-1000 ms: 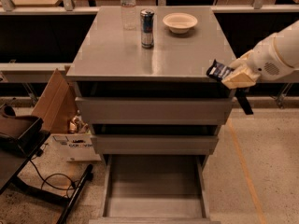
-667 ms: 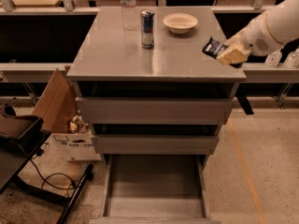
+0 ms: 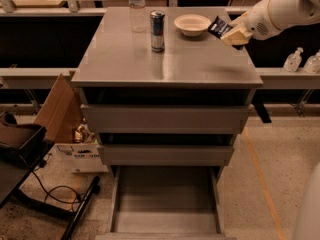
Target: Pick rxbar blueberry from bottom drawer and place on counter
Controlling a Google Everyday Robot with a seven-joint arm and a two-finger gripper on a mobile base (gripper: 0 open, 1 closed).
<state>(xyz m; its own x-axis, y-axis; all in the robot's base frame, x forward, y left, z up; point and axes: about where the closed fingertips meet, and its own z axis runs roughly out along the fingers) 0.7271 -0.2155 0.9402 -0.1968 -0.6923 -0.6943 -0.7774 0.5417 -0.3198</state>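
My gripper point(image 3: 231, 34) is shut on the rxbar blueberry point(image 3: 218, 27), a dark navy wrapped bar, and holds it in the air over the right rear part of the counter point(image 3: 200, 64), just right of the white bowl. The white arm reaches in from the upper right. The bottom drawer point(image 3: 165, 204) stands pulled open at the foot of the cabinet, and its grey floor shows nothing on it.
On the counter stand a silver-blue can point(image 3: 157, 31), a white bowl point(image 3: 192, 24) and a clear plastic bottle point(image 3: 137, 4) at the back. A cardboard box point(image 3: 60, 114) and cables lie on the floor at the left. Spray bottles point(image 3: 292, 60) stand on the right ledge.
My gripper has carried the bar up and back, from beside the counter's right front edge to above its right rear part near the bowl.
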